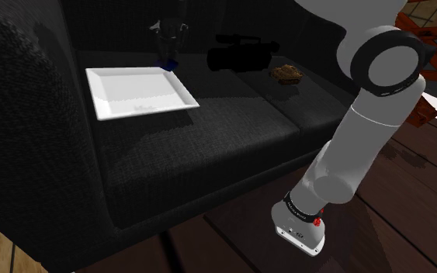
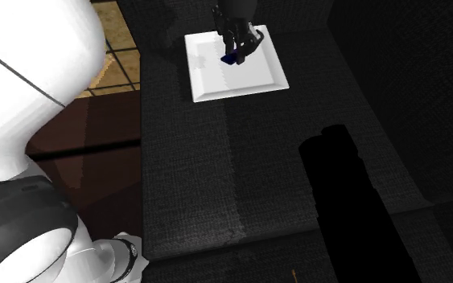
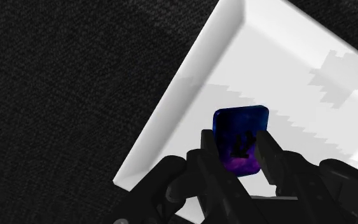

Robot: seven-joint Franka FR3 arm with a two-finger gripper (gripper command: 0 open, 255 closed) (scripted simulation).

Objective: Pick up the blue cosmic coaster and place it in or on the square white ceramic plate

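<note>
Above the square white plate (image 2: 253, 76) — toward twelve o'clock of its middle in the second exterior view — the all-black gripper (image 3: 236, 141) is pinching the small blue-and-purple cosmic coaster (image 3: 241, 124) by opposite edges; it is looking thin, stiff and light, so an edge grip is suiting it.

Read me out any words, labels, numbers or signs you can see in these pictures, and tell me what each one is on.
None can be read.
Pale marks on the arm's black band: too small to read.
No writing shows on the white plate, blue coaster or camcorder.
</note>
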